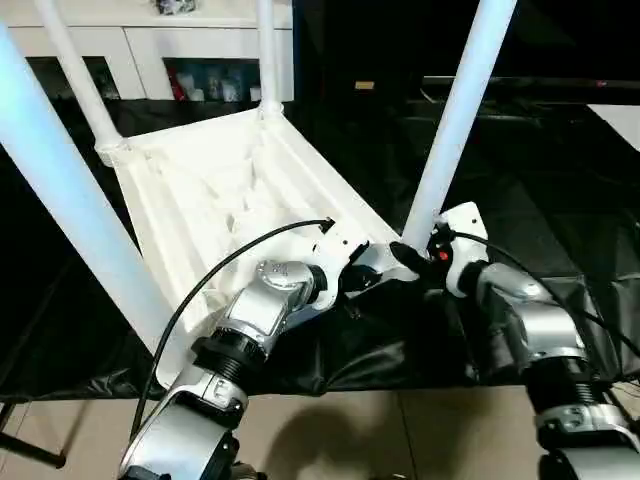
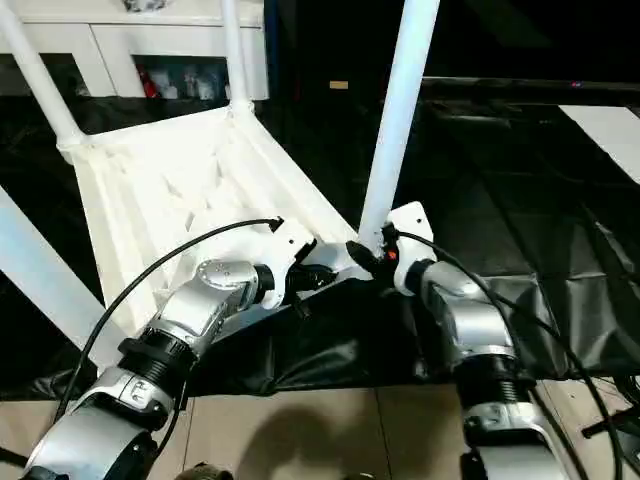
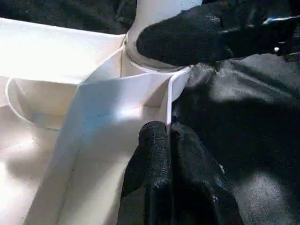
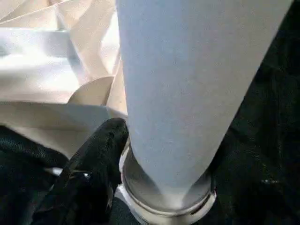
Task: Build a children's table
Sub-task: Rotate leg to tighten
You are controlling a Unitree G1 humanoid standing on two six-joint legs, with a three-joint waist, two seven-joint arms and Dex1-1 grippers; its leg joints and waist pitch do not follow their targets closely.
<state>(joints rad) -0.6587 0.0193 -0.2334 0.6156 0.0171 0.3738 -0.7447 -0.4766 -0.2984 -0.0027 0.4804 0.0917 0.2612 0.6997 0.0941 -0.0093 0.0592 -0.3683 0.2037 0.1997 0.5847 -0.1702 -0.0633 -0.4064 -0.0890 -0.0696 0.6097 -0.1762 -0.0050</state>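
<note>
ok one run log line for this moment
table top upside down, four legs up | left gripper shut on rim | right gripper at near-right leg base

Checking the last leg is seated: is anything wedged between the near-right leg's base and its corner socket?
Nothing visible: the leg stands in the corner socket of the table top, the right end effector at its base, the left end effector pinching the rim.

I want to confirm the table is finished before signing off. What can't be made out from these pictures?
- All four legs' tips: cut off by the picture edges in both eye views.
- Near-left corner socket: hidden behind the left forearm, left eye view.
- Seating depth of the near-right leg: right gripper covers the joint, left wrist view.
- Tabletop face: turned down.
</note>
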